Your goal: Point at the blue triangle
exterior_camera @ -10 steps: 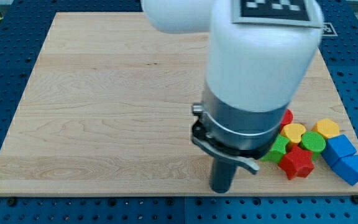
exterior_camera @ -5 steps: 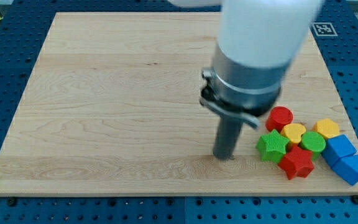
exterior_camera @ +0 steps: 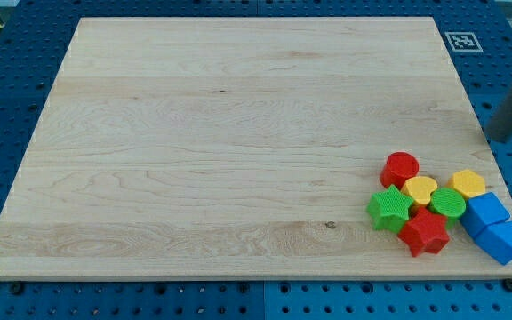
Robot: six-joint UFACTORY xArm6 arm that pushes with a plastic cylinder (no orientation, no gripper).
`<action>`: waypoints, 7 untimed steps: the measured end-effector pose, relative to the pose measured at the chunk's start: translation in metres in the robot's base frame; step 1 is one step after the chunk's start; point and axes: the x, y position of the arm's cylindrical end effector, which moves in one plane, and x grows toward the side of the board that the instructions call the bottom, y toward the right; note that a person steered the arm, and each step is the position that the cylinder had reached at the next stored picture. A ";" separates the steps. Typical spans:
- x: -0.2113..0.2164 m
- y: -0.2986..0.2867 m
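Note:
The blue triangle (exterior_camera: 503,241) lies at the board's bottom right corner, touching a blue cube (exterior_camera: 485,212) just above it. To their left is a tight cluster: a red cylinder (exterior_camera: 401,167), a yellow heart (exterior_camera: 420,188), a yellow hexagon (exterior_camera: 467,183), a green round block (exterior_camera: 448,204), a green star (exterior_camera: 389,209) and a red star (exterior_camera: 425,232). My tip (exterior_camera: 499,139) shows as a blurred dark rod at the view's right edge, just off the board. It is well above the blue blocks and touches no block.
The wooden board (exterior_camera: 194,151) lies on a blue perforated table (exterior_camera: 7,107). A black-and-white marker tag (exterior_camera: 460,40) sits at the board's top right corner.
The arm has swung from the lower middle of the board up and to the right, mostly out of view. No block has moved.

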 end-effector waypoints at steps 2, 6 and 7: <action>0.102 0.007; 0.152 -0.034; 0.151 -0.038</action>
